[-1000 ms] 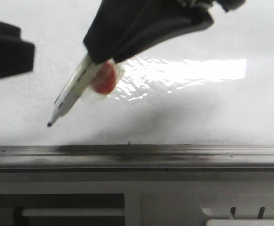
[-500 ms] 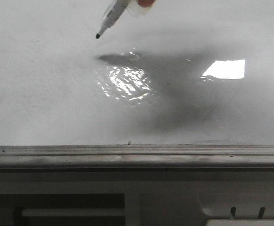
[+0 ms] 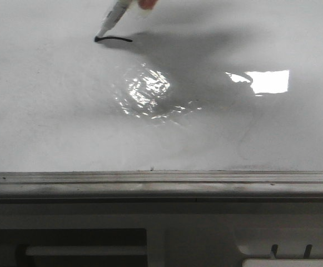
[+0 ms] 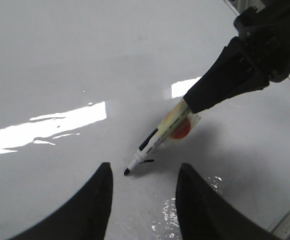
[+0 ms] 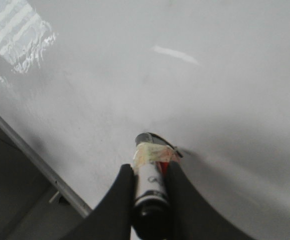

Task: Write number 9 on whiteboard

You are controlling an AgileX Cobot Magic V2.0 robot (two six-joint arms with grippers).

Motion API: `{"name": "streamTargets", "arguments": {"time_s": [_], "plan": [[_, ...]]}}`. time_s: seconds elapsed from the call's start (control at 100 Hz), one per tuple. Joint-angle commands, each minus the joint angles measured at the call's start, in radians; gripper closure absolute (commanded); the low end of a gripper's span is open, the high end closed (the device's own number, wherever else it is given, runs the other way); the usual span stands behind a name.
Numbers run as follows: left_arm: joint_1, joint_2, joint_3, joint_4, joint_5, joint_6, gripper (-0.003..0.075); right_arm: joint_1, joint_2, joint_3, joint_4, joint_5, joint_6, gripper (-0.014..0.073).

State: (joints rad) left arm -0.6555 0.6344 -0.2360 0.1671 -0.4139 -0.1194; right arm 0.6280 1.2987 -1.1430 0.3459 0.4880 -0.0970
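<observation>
The whiteboard (image 3: pixel 50 111) fills the front view, glossy white with glare patches. My right gripper (image 5: pixel 148 170) is shut on a white marker (image 5: pixel 149 185) wrapped in yellowish and red tape. In the front view only the marker (image 3: pixel 114 15) shows, at the top edge. Its black tip touches the board at the left end of a short black stroke (image 3: pixel 117 39), the only ink of the number 9. The left wrist view shows the right gripper (image 4: pixel 194 102), the marker (image 4: pixel 157 142) and the stroke (image 4: pixel 147 161). My left gripper (image 4: pixel 145 166) hovers open and empty well away from the marker tip.
The grey metal lower rail (image 3: pixel 161 186) runs along the board's near edge, with grey and white fittings (image 3: pixel 83 250) below it. A bright rectangular glare patch (image 3: pixel 269 81) lies right of centre and a rippled one (image 3: pixel 147 92) near the middle.
The right gripper has carried the marker away from the camera and up the board, out of the front view. The tip has touched down and drawn a short stroke leftward. The left gripper left the front view.
</observation>
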Motion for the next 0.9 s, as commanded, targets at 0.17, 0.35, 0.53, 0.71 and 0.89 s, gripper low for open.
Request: {"name": "streamTargets", "arguments": {"time_s": [0.17,0.35,0.53,0.71,0.89], "plan": [[0.004,0.001,-0.031,-0.016,-0.082,-0.005,0.0447,-0.010,-0.049,-0.035,-0.094,0.117,-0.006,0.0659],[0.004,0.001,-0.031,-0.016,-0.082,-0.005,0.0447,-0.055,-0.058,-0.110,-0.117,0.118,-0.006,0.0659],[0.004,0.001,-0.031,-0.016,-0.082,-0.005,0.0447,-0.060,-0.036,-0.100,-0.099,0.188,-0.006,0.0659],[0.004,0.001,-0.031,-0.016,-0.082,-0.005,0.0447,-0.015,-0.044,0.086,0.005,0.123,-0.006,0.0659],[0.004,0.001,-0.031,0.008,-0.075,-0.005,0.0444,0.048,-0.068,0.067,0.010,0.079,-0.006,0.0659]]}}
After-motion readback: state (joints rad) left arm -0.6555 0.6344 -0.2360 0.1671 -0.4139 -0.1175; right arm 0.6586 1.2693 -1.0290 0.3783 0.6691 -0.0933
